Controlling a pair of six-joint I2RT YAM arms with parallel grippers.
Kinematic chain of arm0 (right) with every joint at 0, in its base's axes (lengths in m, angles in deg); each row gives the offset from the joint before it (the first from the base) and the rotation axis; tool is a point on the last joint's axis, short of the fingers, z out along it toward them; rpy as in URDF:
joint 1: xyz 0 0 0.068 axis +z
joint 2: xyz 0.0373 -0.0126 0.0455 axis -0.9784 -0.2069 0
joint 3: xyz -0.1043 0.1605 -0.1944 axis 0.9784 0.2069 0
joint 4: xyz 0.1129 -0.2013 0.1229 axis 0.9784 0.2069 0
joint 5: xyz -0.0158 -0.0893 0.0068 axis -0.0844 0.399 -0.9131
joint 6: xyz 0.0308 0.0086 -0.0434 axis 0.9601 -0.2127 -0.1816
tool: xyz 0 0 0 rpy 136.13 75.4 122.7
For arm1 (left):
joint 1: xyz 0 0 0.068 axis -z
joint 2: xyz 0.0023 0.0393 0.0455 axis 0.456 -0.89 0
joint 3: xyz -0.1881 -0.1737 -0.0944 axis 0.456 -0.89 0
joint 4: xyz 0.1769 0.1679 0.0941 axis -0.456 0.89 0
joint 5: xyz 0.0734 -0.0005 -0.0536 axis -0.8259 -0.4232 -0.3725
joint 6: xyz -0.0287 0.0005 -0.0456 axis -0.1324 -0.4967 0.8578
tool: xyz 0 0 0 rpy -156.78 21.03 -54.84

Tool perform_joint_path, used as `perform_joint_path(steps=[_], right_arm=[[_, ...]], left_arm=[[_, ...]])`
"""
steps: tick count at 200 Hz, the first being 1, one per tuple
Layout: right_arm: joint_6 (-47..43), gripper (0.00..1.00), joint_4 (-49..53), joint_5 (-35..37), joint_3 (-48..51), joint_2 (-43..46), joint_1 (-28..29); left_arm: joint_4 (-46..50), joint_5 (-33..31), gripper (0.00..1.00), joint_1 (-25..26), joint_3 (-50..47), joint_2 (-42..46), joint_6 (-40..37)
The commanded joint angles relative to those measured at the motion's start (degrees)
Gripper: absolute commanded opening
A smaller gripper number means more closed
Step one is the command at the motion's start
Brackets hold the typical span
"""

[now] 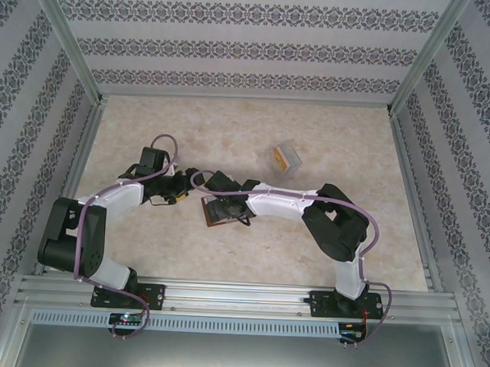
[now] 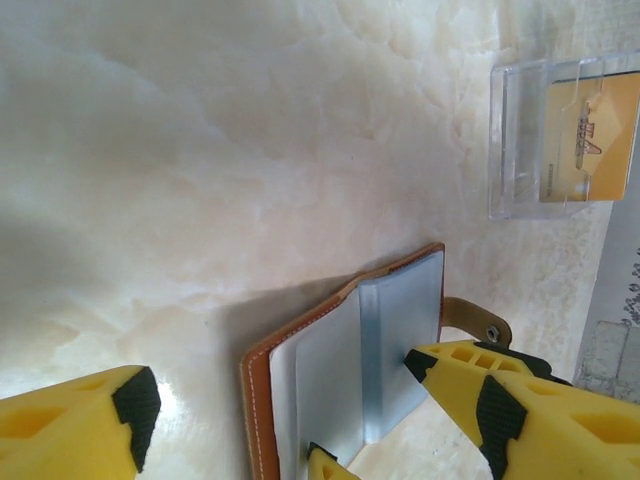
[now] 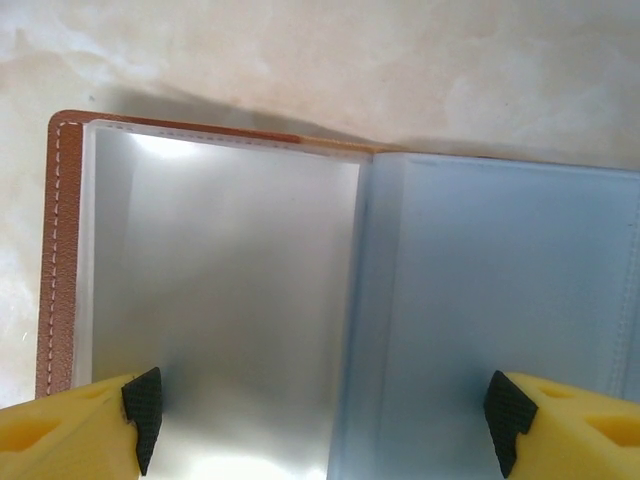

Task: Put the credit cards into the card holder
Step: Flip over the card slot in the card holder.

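Right fingers [image 3: 140,410] stand open over the unfolded card holder [image 3: 230,300] on the desk [image 3: 300,60]. Left fingers [image 2: 70,420] are open too, near it. Orange credit card [image 2: 590,140] lies in clear box [image 2: 515,130], far right.

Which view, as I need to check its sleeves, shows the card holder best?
Right wrist: the open card holder is close up, sleeves plain. Left wrist shows it obliquely, cropped; top external, small, partly hidden.

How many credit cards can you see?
1: an orange card inside the clear plastic box, which sits on the table past the open card holder. More cards may be hidden behind it in the box.
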Motion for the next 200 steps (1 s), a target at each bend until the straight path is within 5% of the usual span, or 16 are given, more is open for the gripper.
perform_joint_path(steps=[1, 65, 148, 200], right_arm=[[0.7, 0.87, 1.8, 2.0, 0.5, 1.6, 0.6], [2.0, 0.84, -2.8, -2.3, 8.4, 11.9, -4.9], [4.3, 0.65, -5.6, -9.2, 11.2, 8.1, -8.0], [3.4, 0.62, -3.1, -5.9, 9.2, 7.8, -6.6]], left_arm=[[3.6, 1.2, 0.77, 0.3, 0.7, -0.9, -1.9], [4.0, 0.8, 0.58, 4.8, 2.7, -2.4, -5.5], [5.4, -1.2, 0.60, 7.0, 3.3, -8.7, -8.5], [4.1, -1.6, 0.63, 6.8, 2.6, -7.4, -7.1]])
